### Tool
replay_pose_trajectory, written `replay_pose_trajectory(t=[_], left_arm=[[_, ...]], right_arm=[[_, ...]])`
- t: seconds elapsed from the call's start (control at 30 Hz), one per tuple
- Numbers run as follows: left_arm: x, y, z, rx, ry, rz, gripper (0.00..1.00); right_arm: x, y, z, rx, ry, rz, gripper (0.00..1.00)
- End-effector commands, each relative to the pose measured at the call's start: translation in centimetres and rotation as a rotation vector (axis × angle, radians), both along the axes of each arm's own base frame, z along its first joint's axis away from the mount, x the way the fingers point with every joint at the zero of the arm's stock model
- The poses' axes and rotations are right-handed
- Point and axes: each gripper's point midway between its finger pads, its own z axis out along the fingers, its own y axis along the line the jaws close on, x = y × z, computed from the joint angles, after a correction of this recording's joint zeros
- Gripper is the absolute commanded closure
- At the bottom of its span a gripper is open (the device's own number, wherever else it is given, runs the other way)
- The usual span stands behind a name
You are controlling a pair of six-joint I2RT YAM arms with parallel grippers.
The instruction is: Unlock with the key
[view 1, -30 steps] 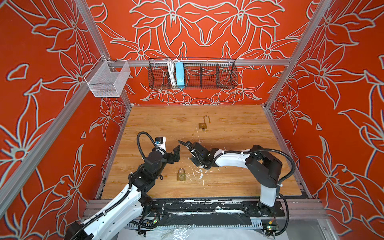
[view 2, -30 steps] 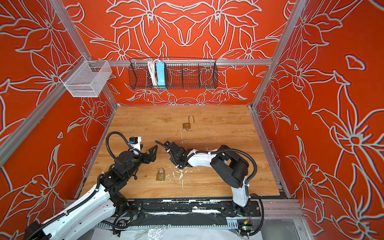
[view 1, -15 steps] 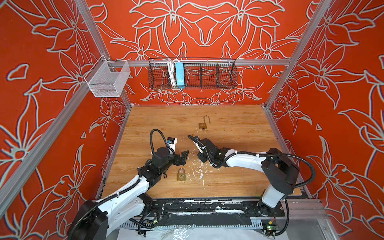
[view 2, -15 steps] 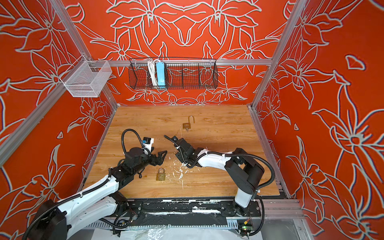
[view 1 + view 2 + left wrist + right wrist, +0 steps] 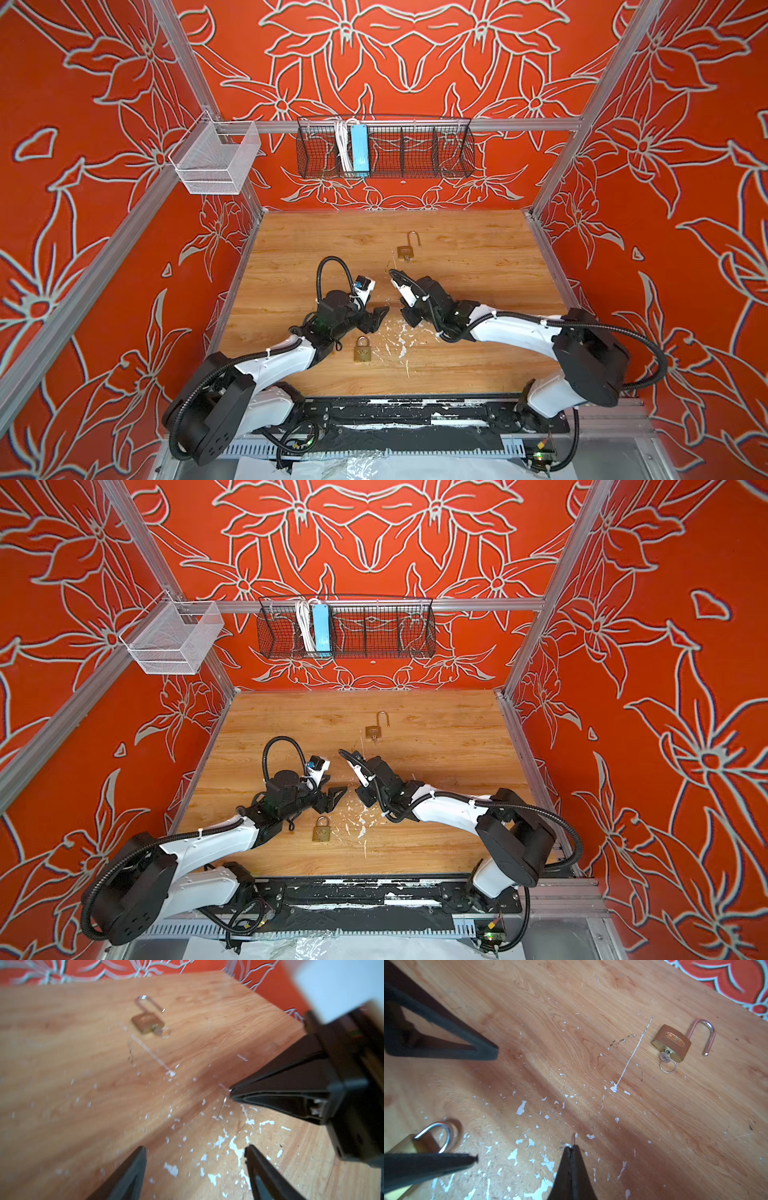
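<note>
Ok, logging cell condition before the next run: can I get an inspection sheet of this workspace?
Surface: scuffed wooden table, white flecks front middle.
Job's things: open padlock with inserted key, toward the back; closed padlock near the front; key ring in the right gripper.
Clutter: nothing seen beyond the flecks.
Grippers: left gripper open, empty, by the closed padlock; right gripper shut on the key ring.
Cables: black hoses loop over both arms.
Surroundings: orange floral walls; black wire basket holding blue power strip; white mesh basket.
</note>
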Motion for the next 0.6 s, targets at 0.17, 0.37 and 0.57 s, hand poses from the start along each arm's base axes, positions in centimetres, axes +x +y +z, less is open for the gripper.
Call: replay_pose_trajectory(t=[0.17,0.37,0.57], left_arm=[[-1.7,-2.2,0.8,-0.003,-0.169,-0.199,0.4],[-2.1,-2.2,0.7,0.021,-0.249,-0.189,0.35],[-2.3,-3.3,0.2,0.083,-0.292,-0.202,0.33]], right_arm=[[-1.5,0.4,3.8,0.15,-0.046,0.06,1.0],[-2.4,0.2,5.0,0.205,-0.053,0.083,1.0],[-3.4,1.0,5.7,0.266,-0.03,0.137,1.0]])
